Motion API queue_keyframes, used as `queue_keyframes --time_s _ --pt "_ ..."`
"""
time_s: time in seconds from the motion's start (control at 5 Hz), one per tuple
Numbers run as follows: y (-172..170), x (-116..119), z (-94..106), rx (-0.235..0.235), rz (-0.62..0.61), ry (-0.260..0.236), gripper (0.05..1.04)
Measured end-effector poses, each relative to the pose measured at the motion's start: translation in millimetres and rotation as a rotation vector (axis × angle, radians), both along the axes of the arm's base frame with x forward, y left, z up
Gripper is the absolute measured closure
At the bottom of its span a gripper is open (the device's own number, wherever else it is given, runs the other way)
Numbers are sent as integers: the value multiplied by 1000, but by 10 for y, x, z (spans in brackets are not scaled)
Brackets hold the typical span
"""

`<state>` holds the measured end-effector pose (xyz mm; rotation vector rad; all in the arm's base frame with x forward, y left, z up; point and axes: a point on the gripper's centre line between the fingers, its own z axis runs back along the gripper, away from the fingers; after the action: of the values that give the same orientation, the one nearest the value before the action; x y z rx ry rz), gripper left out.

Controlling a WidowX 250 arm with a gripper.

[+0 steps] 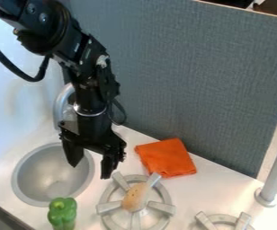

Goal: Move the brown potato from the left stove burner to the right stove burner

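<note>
In the camera view, saw the gripper (91,170) spread wide near the right rim of the sink (36,175), with nothing held. Judged grasping as not begun, any lift as still undone. Found the tan oblong food (133,197) on the burner (108,207) right of the sink, long axis slanting away and slightly rightward. Noted the green pepper (62,214) by the sink's near rim, stem uppermost, and the orange cloth (165,157) farther right of the sink.
</note>
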<state>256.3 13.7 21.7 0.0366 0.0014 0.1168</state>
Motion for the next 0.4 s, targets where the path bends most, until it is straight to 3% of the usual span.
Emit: queue_keyframes --time_s 0.2,0.4 --pt "-8 -32 -72 -3 -1 28 80" --pt "-84 85 -148 -24 -22 19 80"
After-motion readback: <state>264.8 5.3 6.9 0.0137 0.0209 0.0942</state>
